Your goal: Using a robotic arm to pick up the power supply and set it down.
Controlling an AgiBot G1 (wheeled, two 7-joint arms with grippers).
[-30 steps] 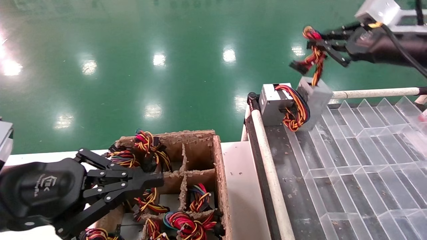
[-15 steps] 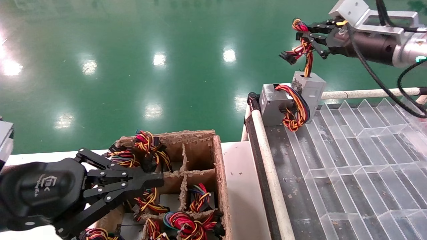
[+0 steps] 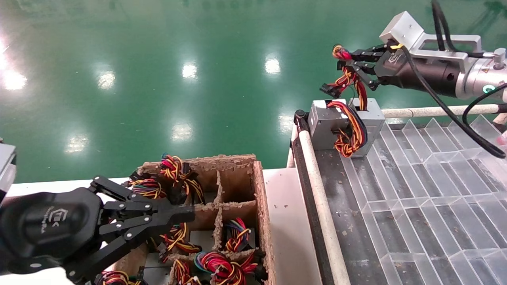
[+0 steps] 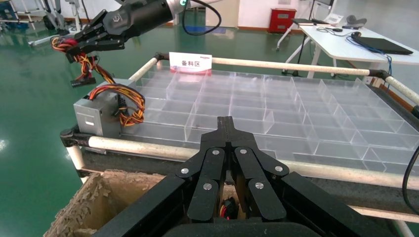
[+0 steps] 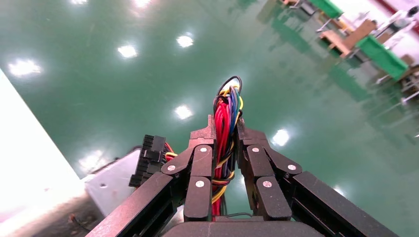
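Right gripper (image 3: 348,65), at the far corner of the tray rack, is clamped on the wire tail (image 3: 350,77) of the power supply (image 3: 370,118); the right wrist view shows the red, yellow and blue strands pinched between the closed fingers (image 5: 197,173). Compared with the head view one second and half a second earlier, the grey box has gone from hanging tilted above the rack to sitting lower and squarer, just beside the second power supply (image 3: 323,122) with its coiled wire loop (image 3: 350,134), at the corner of the clear divider tray (image 3: 427,178). It appears to rest on the tray, though contact under its base is hidden. The gripper has descended with it and the wires above the box look less taut. Judged from this, the set-down is nearly complete; what remains is releasing the wires and drawing clear without snagging the black plug (image 3: 328,90). Left gripper (image 3: 174,215) is parked over the cardboard divider box (image 3: 259,198) of wire bundles (image 3: 222,269), fingers together, as the left wrist view confirms
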